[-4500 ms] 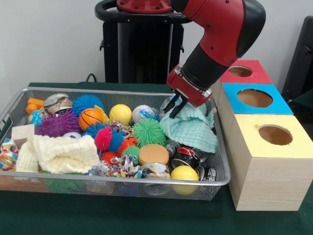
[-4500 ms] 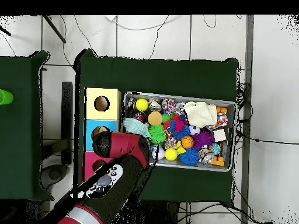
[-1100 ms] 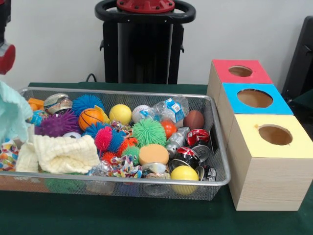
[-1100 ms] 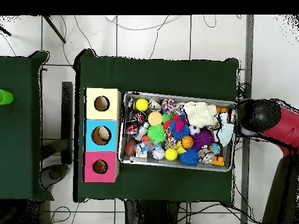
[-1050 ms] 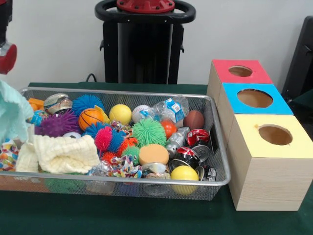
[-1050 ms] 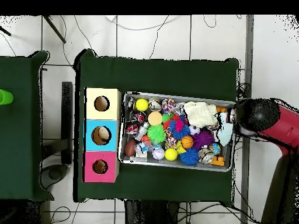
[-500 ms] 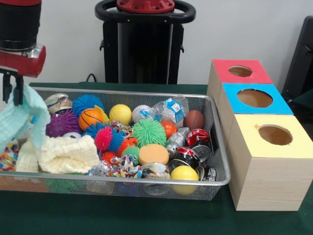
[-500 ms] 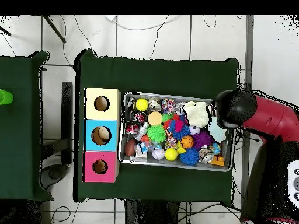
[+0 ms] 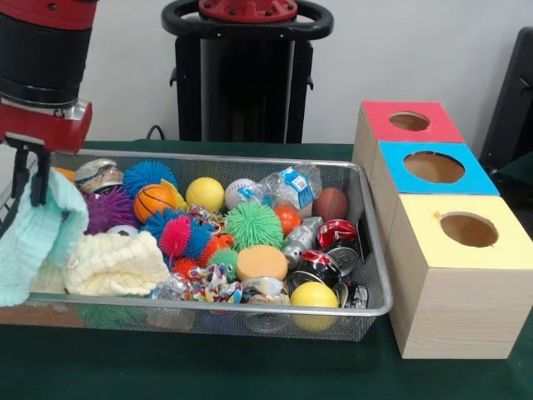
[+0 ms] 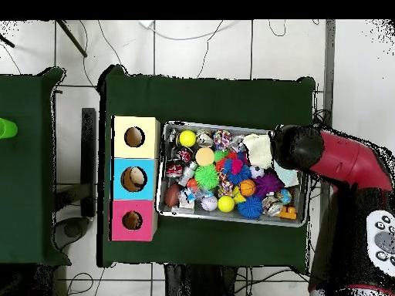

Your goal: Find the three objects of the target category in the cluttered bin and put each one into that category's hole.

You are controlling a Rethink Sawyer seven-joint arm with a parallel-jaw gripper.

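I see the green-covered surface [image 9: 250, 371] carrying the wire mesh bin [image 9: 366, 275], with the red, blue and yellow hole boxes [image 9: 454, 275] just beside its end. The arm [image 9: 42, 58] hangs over the opposite end of the bin. Its claw [image 9: 25, 179] is pinching the mint-green cloth [image 9: 33, 237], which drapes over the bin's rim beside the cream cloth [image 9: 112, 262].

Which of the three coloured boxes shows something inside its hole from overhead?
The blue box, the middle of the three: a pale object shows through its hole, whereas the yellow box and red box show only dark holes.
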